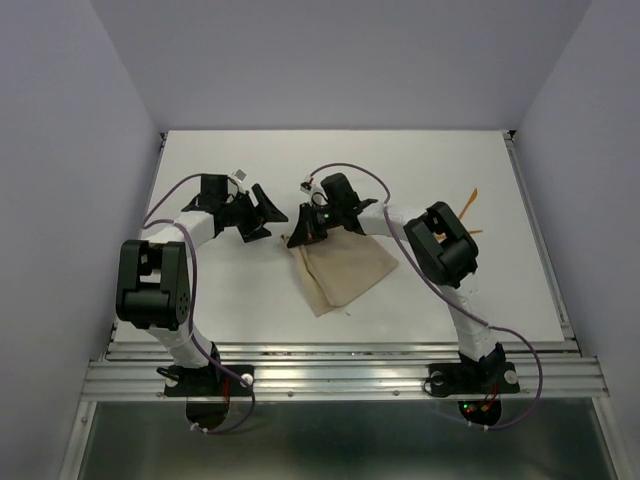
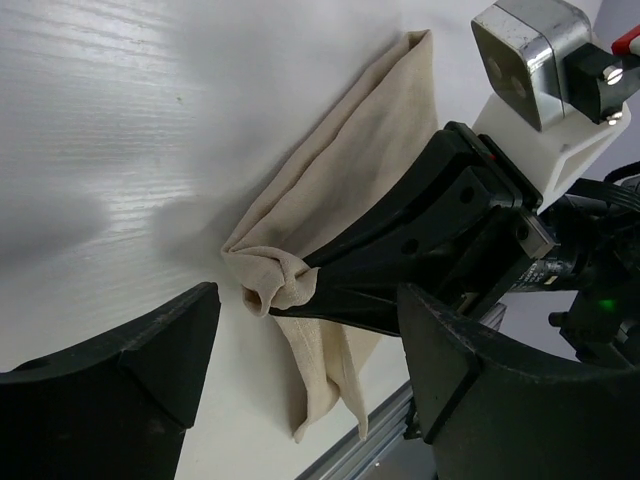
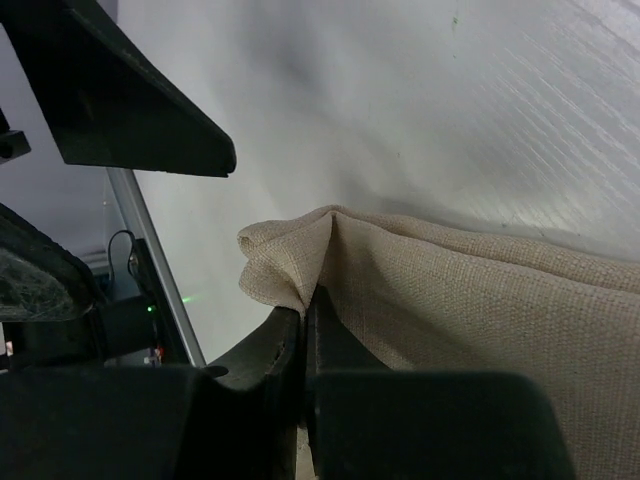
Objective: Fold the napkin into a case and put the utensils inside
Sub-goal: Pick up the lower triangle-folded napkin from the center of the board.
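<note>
The napkin (image 1: pixel 350 275) lies near the middle of the white counter (image 1: pixel 250 160), a little to the right, between the 2 arms. It is folded over itself in layers, and its long shape runs from far left to near right.

The right hand (image 1: pixel 296 238) is at the far-left corner of the napkin. Its 2 fingers (image 3: pixel 290 350) are pressed together with the cloth between them, so this hand is clamped on the napkin. In the left wrist view the cloth at this corner is bunched into a small rolled fold just in front of the black fingertips. The rest of the napkin stretches away flat behind it. The pinched corner seems a little raised from the counter, but I cannot tell this for sure.

The left hand (image 1: pixel 270 215) is just to the left of the right hand and points toward it. Its fingers stand wide apart and nothing is between them. It is near the bunched corner but does not touch the cloth.

The 2 orange utensils (image 1: pixel 471 198) lie on the counter at the far right, well apart from the napkin. 1 of them is partly hidden by the right arm.
</note>
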`<state>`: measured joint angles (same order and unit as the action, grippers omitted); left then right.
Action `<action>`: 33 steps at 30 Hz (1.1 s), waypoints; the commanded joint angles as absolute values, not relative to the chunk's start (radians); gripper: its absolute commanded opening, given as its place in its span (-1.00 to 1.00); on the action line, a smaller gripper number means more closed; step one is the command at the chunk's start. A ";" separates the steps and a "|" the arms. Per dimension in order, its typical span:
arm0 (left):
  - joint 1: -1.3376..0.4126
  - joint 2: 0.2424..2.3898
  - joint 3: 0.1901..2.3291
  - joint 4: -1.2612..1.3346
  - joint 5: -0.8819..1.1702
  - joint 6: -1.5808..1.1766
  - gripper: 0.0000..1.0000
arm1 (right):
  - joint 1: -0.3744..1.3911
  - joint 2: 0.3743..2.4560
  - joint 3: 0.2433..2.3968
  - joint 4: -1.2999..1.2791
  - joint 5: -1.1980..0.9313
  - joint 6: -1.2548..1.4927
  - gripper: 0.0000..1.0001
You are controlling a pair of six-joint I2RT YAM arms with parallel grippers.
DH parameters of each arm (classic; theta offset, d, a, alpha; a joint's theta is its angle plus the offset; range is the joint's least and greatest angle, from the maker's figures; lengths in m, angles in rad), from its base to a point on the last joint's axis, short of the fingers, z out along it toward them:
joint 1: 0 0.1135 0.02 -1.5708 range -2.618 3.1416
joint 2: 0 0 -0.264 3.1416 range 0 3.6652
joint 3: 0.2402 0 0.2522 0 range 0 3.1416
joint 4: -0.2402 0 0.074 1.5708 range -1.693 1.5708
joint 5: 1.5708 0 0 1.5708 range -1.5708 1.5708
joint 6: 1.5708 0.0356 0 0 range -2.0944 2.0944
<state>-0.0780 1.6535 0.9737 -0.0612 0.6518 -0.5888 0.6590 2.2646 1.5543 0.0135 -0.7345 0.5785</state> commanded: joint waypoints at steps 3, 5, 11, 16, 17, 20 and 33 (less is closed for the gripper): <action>-0.083 1.661 0.943 -0.008 0.697 -0.601 0.64 | 0.641 2.227 1.554 0.104 -0.824 0.601 -0.99; -0.081 1.655 0.925 0.015 0.672 -0.615 0.64 | 0.641 2.227 1.554 0.106 -0.827 0.603 -0.99; -0.081 1.693 0.888 0.077 0.696 -0.670 0.64 | 0.641 2.226 1.555 0.104 -0.834 0.598 -0.99; -0.084 1.742 0.903 0.118 0.756 -0.687 0.67 | 0.641 2.229 1.557 0.106 -0.838 0.597 -0.99; -0.084 1.750 0.907 0.124 0.765 -0.692 0.68 | 0.641 2.233 1.559 0.104 -0.838 0.598 -0.99; -0.095 1.785 0.908 0.141 0.795 -0.721 0.68 | 0.641 2.238 1.562 0.106 -0.831 0.600 -0.99; -0.120 1.799 0.884 0.172 0.788 -0.762 -0.33 | 0.641 2.229 1.551 0.081 -0.779 0.575 -0.99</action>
<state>-0.1116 1.8042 0.8970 0.1535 0.7532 -0.7593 0.6418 2.2646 1.5543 0.0521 -0.8013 0.5953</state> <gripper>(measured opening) 0.478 0.041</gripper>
